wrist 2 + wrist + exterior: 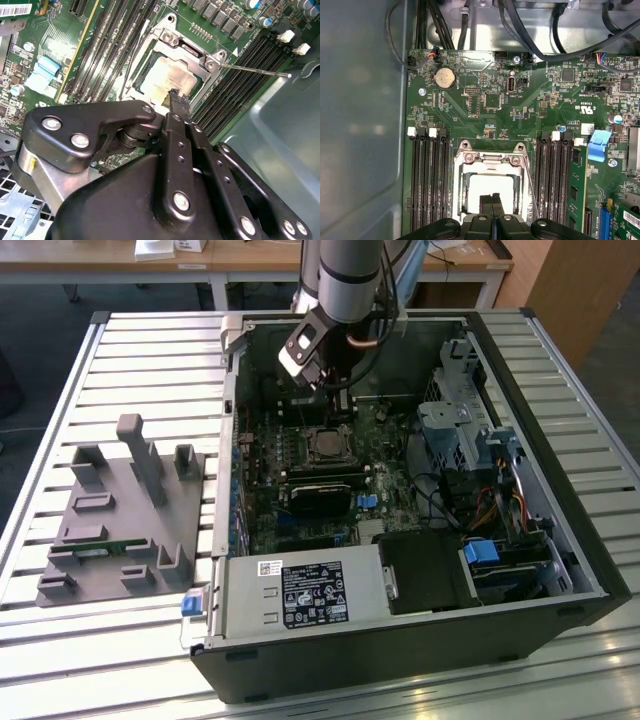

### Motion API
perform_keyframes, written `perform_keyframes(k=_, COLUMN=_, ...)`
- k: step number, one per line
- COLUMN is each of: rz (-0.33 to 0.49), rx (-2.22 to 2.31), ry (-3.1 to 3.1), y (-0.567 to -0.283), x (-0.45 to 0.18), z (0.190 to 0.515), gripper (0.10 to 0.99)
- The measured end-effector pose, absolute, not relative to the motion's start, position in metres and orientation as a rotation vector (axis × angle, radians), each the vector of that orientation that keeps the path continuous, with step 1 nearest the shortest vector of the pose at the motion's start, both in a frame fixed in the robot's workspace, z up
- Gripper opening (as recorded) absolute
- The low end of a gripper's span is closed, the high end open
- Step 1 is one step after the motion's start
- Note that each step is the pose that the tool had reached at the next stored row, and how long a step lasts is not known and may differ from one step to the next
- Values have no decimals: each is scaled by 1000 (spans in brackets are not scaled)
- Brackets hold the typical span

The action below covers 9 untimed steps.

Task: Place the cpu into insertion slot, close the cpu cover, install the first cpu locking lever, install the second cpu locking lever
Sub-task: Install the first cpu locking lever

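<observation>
The cpu (167, 80) lies in the insertion slot (325, 445) on the green motherboard, its dull silver top (490, 186) showing. The silver cpu cover (192, 62) lies down around it, its frame (462, 185) bordering the chip. A thin wire locking lever (255, 70) sticks out sideways from the socket, and it runs slanted beside the cover (531, 182) in the first wrist view. My gripper (175, 96) is shut with nothing between its black fingers (487, 205), the tips just over the chip's edge. In the exterior view the gripper (340, 408) hangs just behind the socket.
Black memory slots (427, 175) flank the socket on both sides. A long black card (320, 495) sits in front of it. A drive cage (450, 430) and cables fill the case at the exterior view's right. A grey fixture (120, 510) stands on the table at the left.
</observation>
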<state>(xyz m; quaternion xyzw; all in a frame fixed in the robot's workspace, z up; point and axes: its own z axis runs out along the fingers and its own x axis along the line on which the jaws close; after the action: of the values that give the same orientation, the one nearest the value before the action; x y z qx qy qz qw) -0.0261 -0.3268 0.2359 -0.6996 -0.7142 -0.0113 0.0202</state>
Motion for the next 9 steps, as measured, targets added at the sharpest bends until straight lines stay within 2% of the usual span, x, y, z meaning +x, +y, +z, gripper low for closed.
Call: perform_keyframes(k=9, rz=-35, rx=-2170, ry=-2215, y=-327, x=-26, z=240, gripper=106)
